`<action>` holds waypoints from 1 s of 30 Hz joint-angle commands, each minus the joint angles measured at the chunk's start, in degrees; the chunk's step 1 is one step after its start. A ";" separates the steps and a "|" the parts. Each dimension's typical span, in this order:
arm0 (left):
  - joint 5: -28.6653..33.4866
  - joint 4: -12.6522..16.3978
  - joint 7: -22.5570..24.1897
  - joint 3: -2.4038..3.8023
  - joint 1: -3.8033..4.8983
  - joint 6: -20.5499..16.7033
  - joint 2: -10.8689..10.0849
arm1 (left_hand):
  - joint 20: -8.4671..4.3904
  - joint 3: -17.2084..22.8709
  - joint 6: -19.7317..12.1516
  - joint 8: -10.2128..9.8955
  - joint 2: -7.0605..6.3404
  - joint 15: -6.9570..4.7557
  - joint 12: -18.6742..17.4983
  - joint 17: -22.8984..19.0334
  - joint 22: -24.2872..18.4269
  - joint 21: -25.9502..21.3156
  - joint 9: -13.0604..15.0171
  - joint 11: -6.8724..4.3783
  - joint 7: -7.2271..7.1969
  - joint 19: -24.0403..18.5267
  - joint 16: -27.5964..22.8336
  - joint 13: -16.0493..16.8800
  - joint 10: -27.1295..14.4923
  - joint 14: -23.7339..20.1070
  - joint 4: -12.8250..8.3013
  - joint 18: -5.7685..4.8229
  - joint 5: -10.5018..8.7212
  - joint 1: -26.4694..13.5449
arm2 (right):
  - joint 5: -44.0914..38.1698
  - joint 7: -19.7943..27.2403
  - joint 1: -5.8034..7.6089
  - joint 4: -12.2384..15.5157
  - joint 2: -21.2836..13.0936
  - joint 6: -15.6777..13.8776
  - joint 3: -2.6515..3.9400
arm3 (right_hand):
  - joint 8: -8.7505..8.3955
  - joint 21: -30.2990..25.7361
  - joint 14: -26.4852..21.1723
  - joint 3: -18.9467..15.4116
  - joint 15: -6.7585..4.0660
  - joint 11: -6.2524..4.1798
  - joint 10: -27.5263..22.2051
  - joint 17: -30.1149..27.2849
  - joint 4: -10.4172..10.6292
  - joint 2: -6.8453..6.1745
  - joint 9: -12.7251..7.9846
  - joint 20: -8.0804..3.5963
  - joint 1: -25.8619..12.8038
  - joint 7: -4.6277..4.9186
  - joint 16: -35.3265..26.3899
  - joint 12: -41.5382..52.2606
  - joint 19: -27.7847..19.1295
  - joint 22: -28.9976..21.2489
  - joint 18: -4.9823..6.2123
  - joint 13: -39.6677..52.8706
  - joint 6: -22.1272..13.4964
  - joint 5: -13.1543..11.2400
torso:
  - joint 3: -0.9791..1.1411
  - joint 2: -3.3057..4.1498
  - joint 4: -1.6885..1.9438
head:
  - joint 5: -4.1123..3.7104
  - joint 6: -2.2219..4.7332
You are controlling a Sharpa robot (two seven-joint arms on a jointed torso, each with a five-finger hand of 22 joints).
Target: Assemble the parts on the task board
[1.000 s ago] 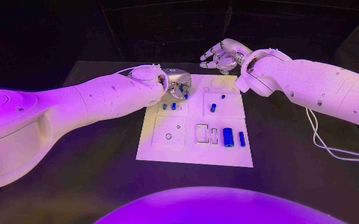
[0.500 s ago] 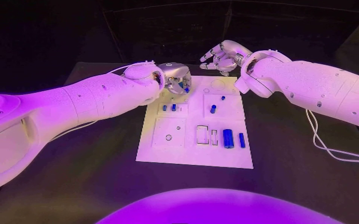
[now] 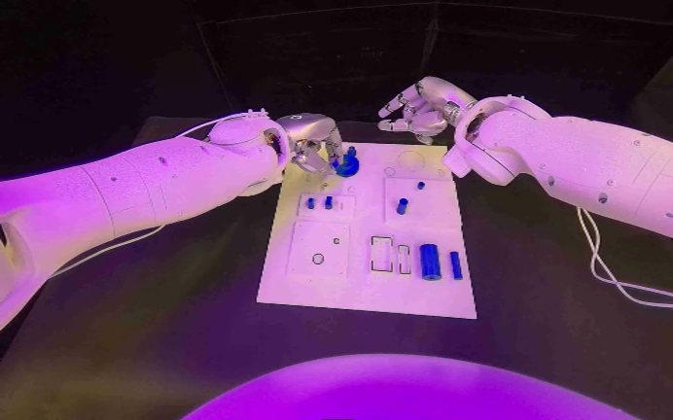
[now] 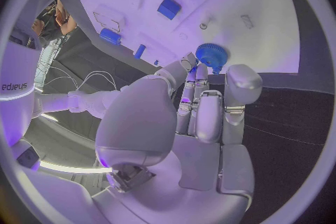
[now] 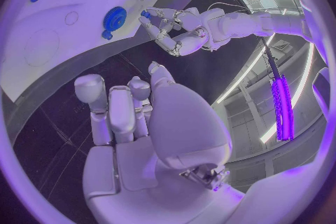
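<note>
Left hand [image 3: 317,144] over the task board's [image 3: 368,289] far left corner, fingers [image 4: 198,117] extended, tips pinching a small blue part beside a blue gear [image 3: 346,164] lying on the board; grip uncertain. Right hand [image 3: 421,107] past the far edge, fingers loosely curled, holding nothing.

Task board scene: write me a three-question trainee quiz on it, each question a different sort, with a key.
1. True or false: the right hand holds a blue part.
2. The blue gear sits at the task board's: A) far edge by the left hand B) near edge C) middle.
3. Fill in: the largest blue cylinder lies in the board's ___ row, nearest the robot.

Key: 1 false, it hovers off the board's far edge holding nothing; 2 A; 3 near.
</note>
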 commanded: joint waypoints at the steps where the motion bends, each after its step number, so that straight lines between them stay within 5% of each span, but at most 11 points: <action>1: 1.03 0.15 -1.35 0.03 -0.09 3.27 -0.61 | -0.54 -0.09 0.39 -0.27 0.10 -0.54 -0.41 -0.08 0.59 0.36 0.09 0.01 -0.07 3.34 -0.12 -0.08 0.29 1.30 0.33 -0.78 -0.23 -0.72 | 0.16 0.50 0.09 0.02 -0.05 0.12 0.03 | 0.26 -0.34 1.07 -0.03 -0.23 -0.05 -0.41 0.05 0.36 -0.02 -0.06 0.15 0.07 -0.12 -0.26 -0.23 0.17 -0.03 0.46 -0.08 -0.40 0.27 | -0.07 0.08 -0.09 | 0.01 0.04; 30: 1.06 -0.96 -2.06 -0.21 -1.81 5.69 -1.22 | -0.57 -0.26 0.42 -0.43 -0.12 -0.56 -0.68 -0.21 0.63 0.35 0.06 0.00 -0.09 3.30 -0.15 -0.10 0.42 1.28 0.45 -0.78 -0.23 -1.03 | 0.16 0.48 -0.25 0.09 -0.18 0.02 0.03 | 0.26 -0.34 1.07 -0.03 -0.23 -0.05 -0.41 0.05 0.36 -0.02 -0.06 0.15 0.07 -0.12 -0.26 -0.23 0.17 -0.03 0.46 -0.08 -0.40 0.27 | 0.03 0.09 -0.26 | -0.08 -0.32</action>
